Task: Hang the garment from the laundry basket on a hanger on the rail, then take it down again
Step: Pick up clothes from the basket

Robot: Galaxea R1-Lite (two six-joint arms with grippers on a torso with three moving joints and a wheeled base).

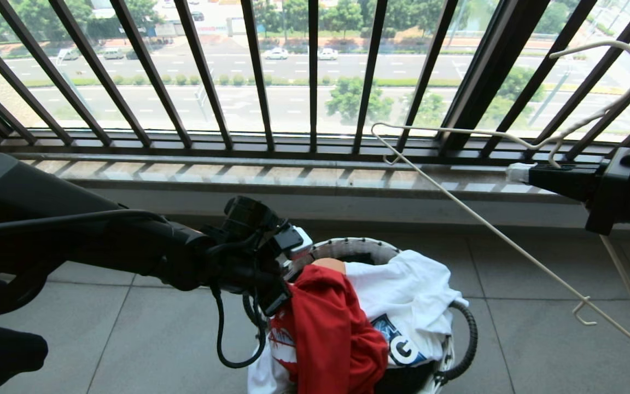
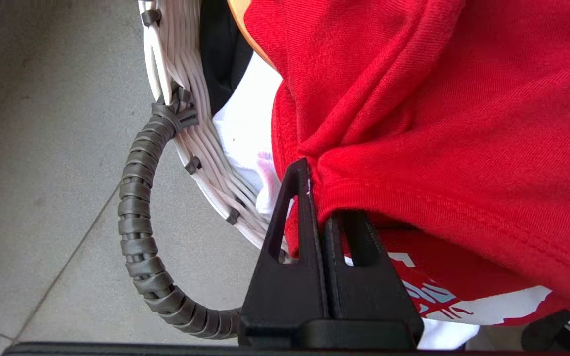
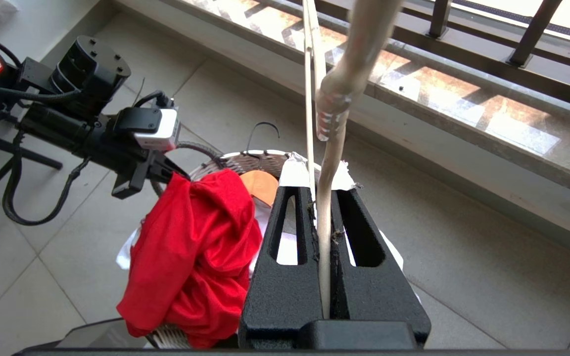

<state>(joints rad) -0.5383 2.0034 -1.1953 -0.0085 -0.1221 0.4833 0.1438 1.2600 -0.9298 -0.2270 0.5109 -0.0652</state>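
With the left gripper (image 2: pixel 320 198) pinched on a fold of the red shirt (image 1: pixel 326 328) draped over the basket (image 1: pixel 348 247), the risk is clear: a thin bite could slip, or drag the white shirt (image 1: pixel 408 295) up. Right gripper (image 3: pixel 325 198) clamps the hanger (image 1: pixel 512 241).

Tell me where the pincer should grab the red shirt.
At a hemmed edge, from above on the basket's left. The red shirt is draped over the pile with that fold raised; the left pincer is pinching there now.

Head high; wrists near basket (image 1: pixel 348 247)
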